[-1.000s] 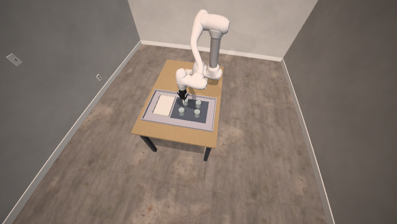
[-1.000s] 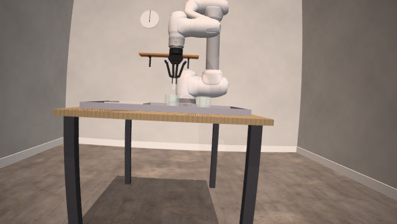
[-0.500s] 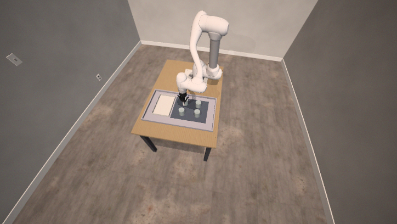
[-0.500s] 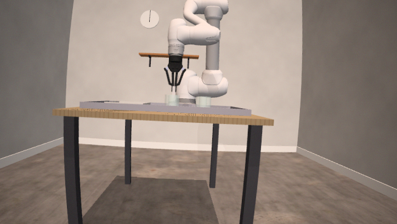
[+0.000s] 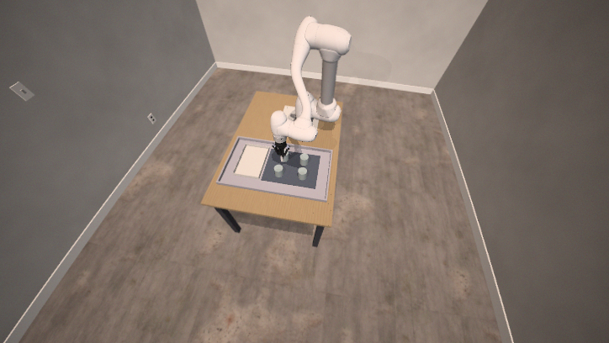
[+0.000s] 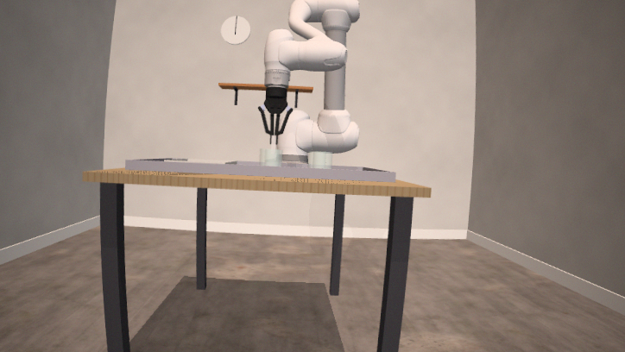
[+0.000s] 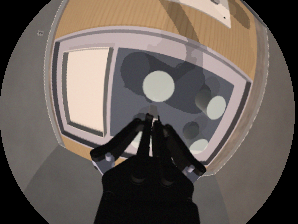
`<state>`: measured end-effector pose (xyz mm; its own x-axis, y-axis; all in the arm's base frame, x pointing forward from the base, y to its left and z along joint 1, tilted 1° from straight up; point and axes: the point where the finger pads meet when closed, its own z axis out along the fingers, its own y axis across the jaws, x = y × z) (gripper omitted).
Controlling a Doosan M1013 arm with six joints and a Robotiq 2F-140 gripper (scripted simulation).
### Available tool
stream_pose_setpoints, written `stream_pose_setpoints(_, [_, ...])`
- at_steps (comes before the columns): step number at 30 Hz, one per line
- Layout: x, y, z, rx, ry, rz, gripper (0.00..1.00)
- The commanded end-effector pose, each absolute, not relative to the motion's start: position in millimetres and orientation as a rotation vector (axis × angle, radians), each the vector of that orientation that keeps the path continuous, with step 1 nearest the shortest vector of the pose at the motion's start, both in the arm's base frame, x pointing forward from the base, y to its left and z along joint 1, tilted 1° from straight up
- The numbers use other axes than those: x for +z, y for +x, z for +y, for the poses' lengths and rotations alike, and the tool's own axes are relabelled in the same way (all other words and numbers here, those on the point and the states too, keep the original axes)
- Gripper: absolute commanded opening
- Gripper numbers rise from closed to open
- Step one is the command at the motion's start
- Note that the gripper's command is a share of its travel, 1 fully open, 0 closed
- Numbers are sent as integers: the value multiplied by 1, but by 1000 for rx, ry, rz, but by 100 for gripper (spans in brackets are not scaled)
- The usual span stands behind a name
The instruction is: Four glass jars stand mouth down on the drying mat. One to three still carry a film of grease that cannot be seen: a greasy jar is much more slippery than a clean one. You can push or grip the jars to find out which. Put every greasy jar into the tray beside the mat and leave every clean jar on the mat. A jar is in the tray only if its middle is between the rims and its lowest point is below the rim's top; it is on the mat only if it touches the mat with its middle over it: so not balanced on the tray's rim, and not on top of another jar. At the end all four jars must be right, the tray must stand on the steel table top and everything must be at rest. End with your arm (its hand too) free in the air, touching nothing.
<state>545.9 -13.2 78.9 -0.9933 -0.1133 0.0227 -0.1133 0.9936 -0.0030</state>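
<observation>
Four pale glass jars stand mouth down on the dark mat [image 5: 290,179] [image 7: 178,123]: back left [image 5: 284,158] [image 7: 160,84], back right [image 5: 304,159] [image 7: 216,107], front left [image 5: 278,171] and front right [image 5: 302,173] [image 7: 200,145]. In the low side view they overlap as a left pair [image 6: 271,157] and a right pair [image 6: 320,160]. My gripper [image 5: 281,158] [image 6: 274,141] [image 7: 152,110] is shut on nothing. Its tips hang a little above the top of the back left jar, at its front left edge. The cream tray [image 5: 251,160] [image 7: 87,92] lies left of the mat with no jar in it.
Mat and tray lie on the rimmed steel top [image 5: 325,175] [image 6: 196,166], which sits on a wooden table [image 5: 264,204] [image 6: 261,183]. The arm's base [image 5: 328,110] stands behind it. A wall shelf [image 6: 244,86] hangs behind the arm.
</observation>
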Motion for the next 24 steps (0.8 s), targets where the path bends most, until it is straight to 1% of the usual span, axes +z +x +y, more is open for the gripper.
stream_pose_setpoints(1, [79,546,-13,6,177,-3114,0])
stream_pose_setpoints(24, [79,543,-14,6,177,-3114,0])
